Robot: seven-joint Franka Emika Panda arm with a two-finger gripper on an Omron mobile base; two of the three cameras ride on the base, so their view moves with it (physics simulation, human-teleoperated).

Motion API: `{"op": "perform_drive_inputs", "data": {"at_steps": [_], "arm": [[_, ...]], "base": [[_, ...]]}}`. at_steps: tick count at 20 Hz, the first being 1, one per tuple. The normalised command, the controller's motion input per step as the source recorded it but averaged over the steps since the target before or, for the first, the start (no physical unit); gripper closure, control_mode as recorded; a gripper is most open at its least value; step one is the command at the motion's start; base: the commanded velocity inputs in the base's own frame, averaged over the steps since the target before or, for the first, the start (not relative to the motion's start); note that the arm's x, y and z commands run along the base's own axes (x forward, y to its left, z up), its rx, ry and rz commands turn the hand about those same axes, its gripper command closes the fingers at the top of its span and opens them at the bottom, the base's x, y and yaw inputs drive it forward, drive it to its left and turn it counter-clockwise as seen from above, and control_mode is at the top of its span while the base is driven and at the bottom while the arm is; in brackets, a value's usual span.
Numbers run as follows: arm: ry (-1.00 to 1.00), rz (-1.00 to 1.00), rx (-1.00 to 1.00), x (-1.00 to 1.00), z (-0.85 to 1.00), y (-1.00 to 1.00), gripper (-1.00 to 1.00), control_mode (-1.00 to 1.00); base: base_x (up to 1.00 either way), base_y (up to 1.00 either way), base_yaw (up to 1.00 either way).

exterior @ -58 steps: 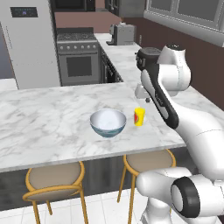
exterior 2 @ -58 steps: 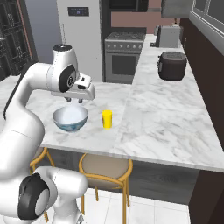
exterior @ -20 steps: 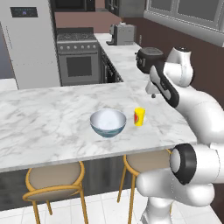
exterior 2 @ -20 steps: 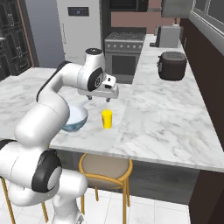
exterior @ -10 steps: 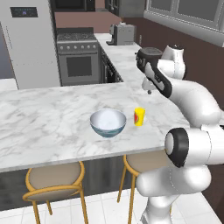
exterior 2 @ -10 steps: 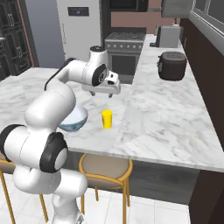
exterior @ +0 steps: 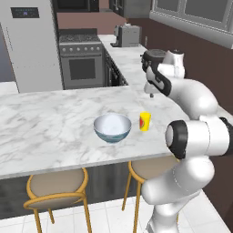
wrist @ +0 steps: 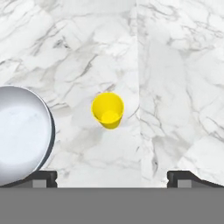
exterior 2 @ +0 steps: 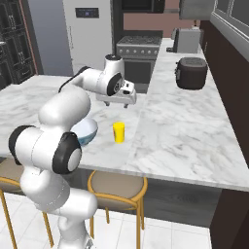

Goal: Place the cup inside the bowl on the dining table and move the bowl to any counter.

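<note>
The yellow cup [exterior: 145, 121] [exterior 2: 118, 132] [wrist: 107, 110] stands upright on the dining table [exterior: 45, 118] [exterior 2: 39, 92] near its right end. Just left of it sits the bowl [exterior: 112, 128] [wrist: 22, 131], white inside; in the right base view my arm covers part of the bowl [exterior 2: 87, 131]. My gripper [exterior: 151, 94] [exterior 2: 117, 103] [wrist: 113, 177] hangs open well above the table, pointing down, a little short of the cup. Nothing is between its fingers [wrist: 41, 177].
The counter [exterior 2: 194, 121] [exterior: 132, 68] joins the table at a seam right of the cup. A dark appliance [exterior 2: 191, 73] and a coffee machine [exterior 2: 187, 39] stand on it farther back. Two stools [exterior: 57, 189] [exterior 2: 116, 187] sit under the table's near edge.
The arm has swung right from above the bowl to above the cup and the wrist has turned. The gripper stays open. Cup and bowl have not moved.
</note>
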Motion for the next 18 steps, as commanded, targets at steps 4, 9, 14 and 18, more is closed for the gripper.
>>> {"op": "perform_drive_inputs", "data": {"at_steps": [4,9,14,18], "arm": [[0.00,0.00,0.00,0.37,-0.23,-0.02,-1.00,-1.00],[0.00,0.00,0.00,0.36,-0.23,0.00,-1.00,-1.00],[0.00,0.00,0.00,0.25,-0.21,0.00,-1.00,-1.00],[0.00,0.00,0.00,0.11,-0.21,0.00,-1.00,-1.00]], "base": [[0.00,0.00,0.00],[0.00,0.00,0.00],[0.00,0.00,0.00],[0.00,0.00,0.00]]}}
